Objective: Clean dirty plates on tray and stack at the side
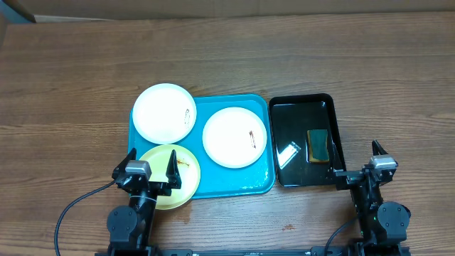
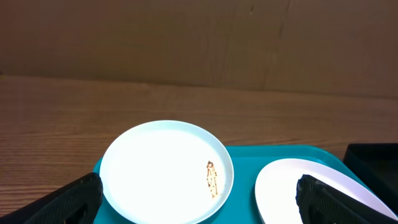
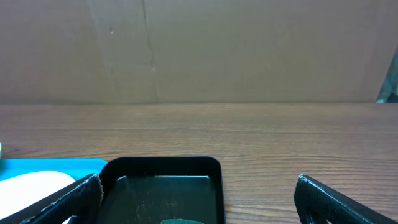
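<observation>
The turquoise tray [image 1: 213, 181] lies mid-table. One white plate [image 1: 164, 112] sits at its far left corner, overhanging the rim; it also shows in the left wrist view [image 2: 161, 171] with a brown smear. A second white plate [image 1: 234, 136] lies on the tray's right half, also seen in the left wrist view [image 2: 283, 196]. The pale yellow plate [image 1: 183, 188] rests at the tray's near left corner, partly under my left gripper [image 1: 148, 171], which is open and empty above it. My right gripper [image 1: 359, 167] is open and empty at the near right.
A glossy black tray [image 1: 302, 107] stands right of the turquoise tray, also in the right wrist view [image 3: 161, 165]. It holds a green-and-yellow sponge [image 1: 318, 145]. Bare wooden table lies on all sides. A cardboard wall stands behind the table.
</observation>
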`<act>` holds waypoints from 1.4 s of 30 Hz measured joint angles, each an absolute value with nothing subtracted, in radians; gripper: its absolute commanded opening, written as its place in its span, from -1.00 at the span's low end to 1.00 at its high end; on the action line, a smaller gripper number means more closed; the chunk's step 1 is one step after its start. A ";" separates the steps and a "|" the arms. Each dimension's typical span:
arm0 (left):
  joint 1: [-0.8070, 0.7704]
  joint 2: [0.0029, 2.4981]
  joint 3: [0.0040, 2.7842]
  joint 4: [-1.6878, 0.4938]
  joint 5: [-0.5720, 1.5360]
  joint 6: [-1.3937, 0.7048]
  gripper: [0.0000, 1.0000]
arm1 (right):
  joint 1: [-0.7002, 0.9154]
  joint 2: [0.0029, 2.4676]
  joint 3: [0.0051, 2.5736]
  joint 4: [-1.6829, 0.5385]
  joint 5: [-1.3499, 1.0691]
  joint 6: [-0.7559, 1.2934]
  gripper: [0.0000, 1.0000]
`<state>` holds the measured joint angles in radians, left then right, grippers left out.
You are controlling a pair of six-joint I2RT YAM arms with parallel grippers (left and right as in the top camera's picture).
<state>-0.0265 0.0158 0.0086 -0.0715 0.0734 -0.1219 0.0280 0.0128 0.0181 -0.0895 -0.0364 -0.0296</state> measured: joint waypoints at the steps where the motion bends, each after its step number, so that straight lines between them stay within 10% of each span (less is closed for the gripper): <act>1: -0.027 0.016 0.009 -0.072 0.073 -0.122 1.00 | 0.028 0.013 0.018 -0.089 -0.037 -0.030 1.00; 27: -0.027 0.016 0.009 -0.072 0.073 -0.122 1.00 | 0.028 0.018 0.078 -0.217 -0.059 0.188 1.00; 42: -0.027 0.016 0.009 -0.030 0.047 -0.096 1.00 | 0.028 0.707 1.082 -0.989 -0.184 0.171 1.00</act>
